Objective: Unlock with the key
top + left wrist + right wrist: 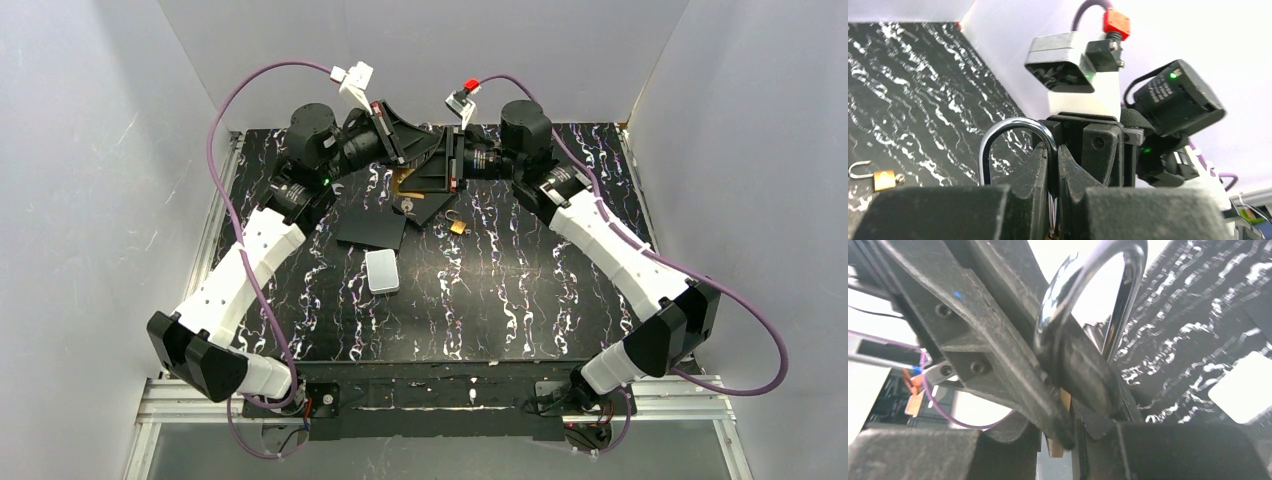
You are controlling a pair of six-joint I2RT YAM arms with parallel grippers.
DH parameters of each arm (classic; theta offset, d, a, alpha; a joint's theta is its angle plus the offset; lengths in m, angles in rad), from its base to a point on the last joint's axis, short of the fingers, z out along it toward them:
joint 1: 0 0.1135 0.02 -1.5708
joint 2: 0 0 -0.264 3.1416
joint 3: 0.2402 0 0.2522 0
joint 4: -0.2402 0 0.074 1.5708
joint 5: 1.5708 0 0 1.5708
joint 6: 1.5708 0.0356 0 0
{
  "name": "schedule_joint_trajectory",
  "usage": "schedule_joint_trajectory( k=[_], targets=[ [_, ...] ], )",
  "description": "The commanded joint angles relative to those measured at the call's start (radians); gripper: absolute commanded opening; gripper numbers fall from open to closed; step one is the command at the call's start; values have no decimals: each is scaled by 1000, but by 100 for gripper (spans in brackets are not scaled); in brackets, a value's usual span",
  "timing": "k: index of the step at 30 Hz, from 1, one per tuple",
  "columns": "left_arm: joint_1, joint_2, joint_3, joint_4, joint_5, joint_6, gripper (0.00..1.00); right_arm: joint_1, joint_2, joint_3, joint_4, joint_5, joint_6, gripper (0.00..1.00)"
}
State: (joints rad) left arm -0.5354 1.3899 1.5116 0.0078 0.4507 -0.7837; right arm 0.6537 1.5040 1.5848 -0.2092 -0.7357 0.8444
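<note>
While the left pincer (1053, 156) is pinched shut on the padlock's shackle and the right pincer (447, 178) grips the padlock (1048, 325) above the desk (500, 300), the shackle (1013, 122) looks unreleased, so the turning is judged left

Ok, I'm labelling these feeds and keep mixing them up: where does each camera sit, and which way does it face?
Top external: above and behind the bases, facing down on the mat; both whole arms show, left gripper meeting right gripper far across.
Left wrist: on the left wrist, facing along its shut fingers to the shackle and the right arm's camera.
Right wrist: on the right wrist, facing along its fingers at the shackle; the left gripper crosses.
Shared: both wrist views show the shackle.
</note>
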Motion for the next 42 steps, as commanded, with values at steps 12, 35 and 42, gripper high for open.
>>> schedule_joint_trajectory(
  k=[12, 35, 42],
  targets=[
    [37, -149, -72, 488, 300, -82, 0, -90, -127, -68, 434, -245, 273, 83],
    [42, -24, 50, 530, 524, -258, 0, -238, -123, 46, 543, -192, 449, 90],
    [43, -12, 34, 531, 551, -225, 0, -236, -83, 142, 226, -97, 327, 91]
  ],
)
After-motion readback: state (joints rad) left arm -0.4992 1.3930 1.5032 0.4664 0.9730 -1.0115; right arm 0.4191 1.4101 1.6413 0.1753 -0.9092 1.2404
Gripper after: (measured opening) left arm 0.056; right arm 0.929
